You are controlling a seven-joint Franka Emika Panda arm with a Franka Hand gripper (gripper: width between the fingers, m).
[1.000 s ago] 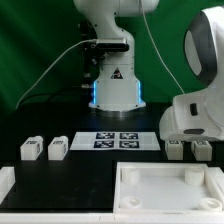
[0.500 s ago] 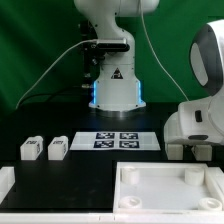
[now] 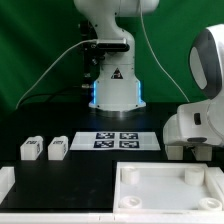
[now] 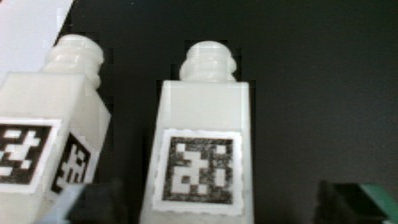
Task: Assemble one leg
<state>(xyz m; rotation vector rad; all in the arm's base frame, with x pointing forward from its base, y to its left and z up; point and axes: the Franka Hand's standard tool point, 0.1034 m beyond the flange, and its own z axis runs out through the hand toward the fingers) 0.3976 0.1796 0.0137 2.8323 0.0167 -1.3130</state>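
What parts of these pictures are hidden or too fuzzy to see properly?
- Wrist view: the gripper is dark, blurred and cut off by the picture's edge.
- Wrist view: one leg is cut by the edge; both tags are too blurry to read.
- Exterior view: the arm's white wrist hides the gripper and partly covers two legs beneath it.

Bright light, dark table, one fuzzy close-up.
The exterior view is sharp and evenly lit, with a blue glow on the robot base. The wrist view is blurry; the leg looks soft-edged.
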